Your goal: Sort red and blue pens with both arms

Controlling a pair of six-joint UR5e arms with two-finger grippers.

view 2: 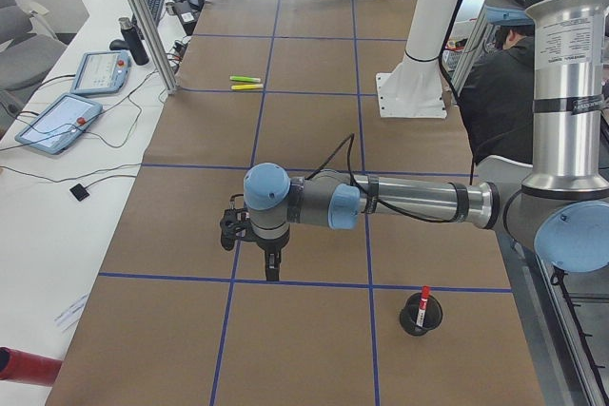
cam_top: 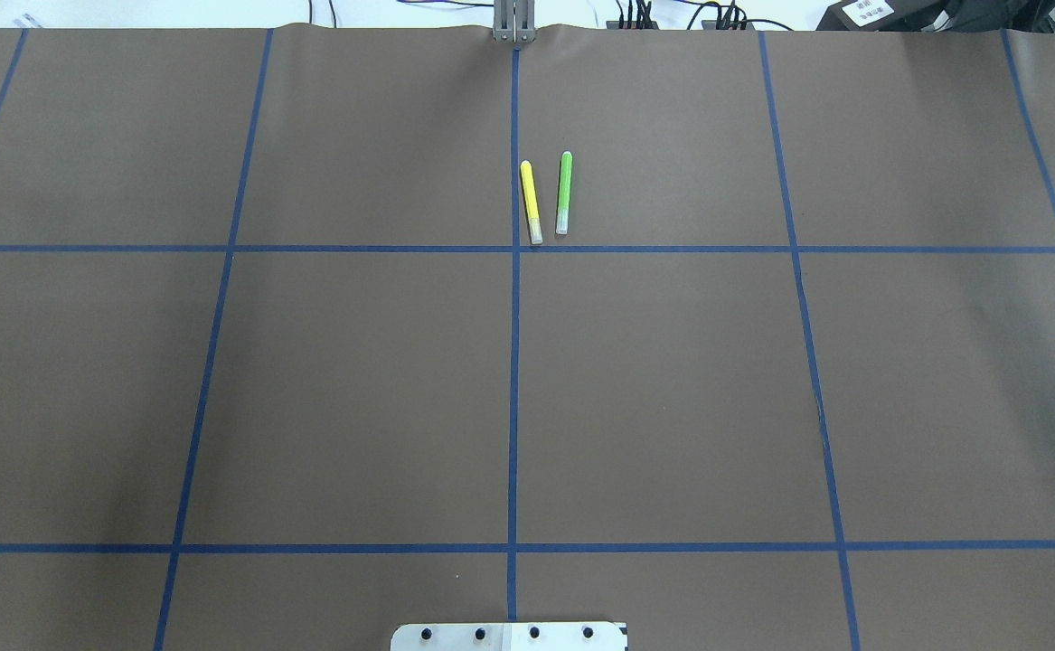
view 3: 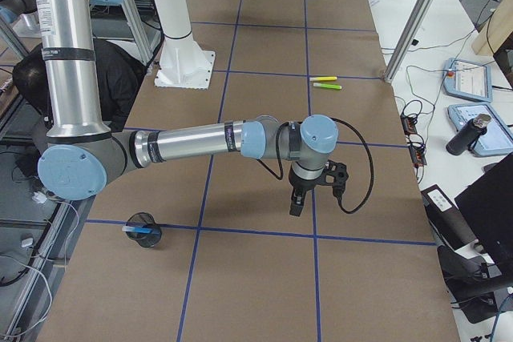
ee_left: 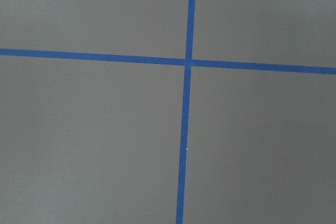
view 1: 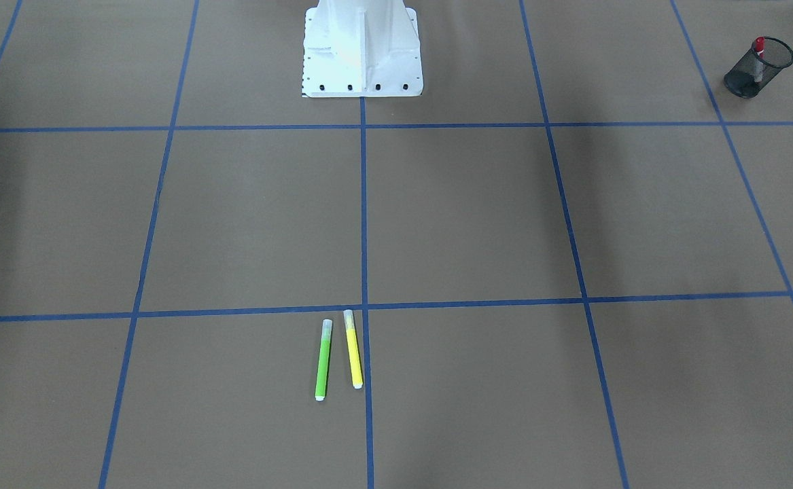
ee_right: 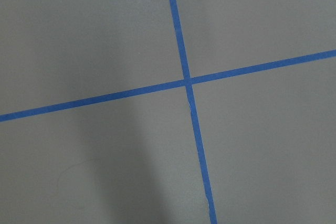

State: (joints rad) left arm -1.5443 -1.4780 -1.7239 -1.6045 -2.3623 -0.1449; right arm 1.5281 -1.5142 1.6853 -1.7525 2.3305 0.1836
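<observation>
The red pen [view 1: 758,49] stands upright in a black mesh cup [view 1: 756,71] at the table's corner on my left side; it also shows as the red pen [view 2: 424,296] in the exterior left view. The blue pen [view 3: 138,231] leans in another black mesh cup [view 3: 145,235] at the opposite end. My left gripper [view 2: 272,271] hangs over a tape line away from its cup, with nothing visibly in it. My right gripper [view 3: 293,207] hangs likewise. I cannot tell whether either is open or shut. Both wrist views show only brown table and blue tape.
A green marker [cam_top: 563,193] and a yellow marker [cam_top: 532,201] lie side by side near the table's far edge. The white robot pedestal [view 1: 362,51] stands mid-table. A person [view 2: 495,92] sits behind the robot. Tablets and cables lie beyond the far edge.
</observation>
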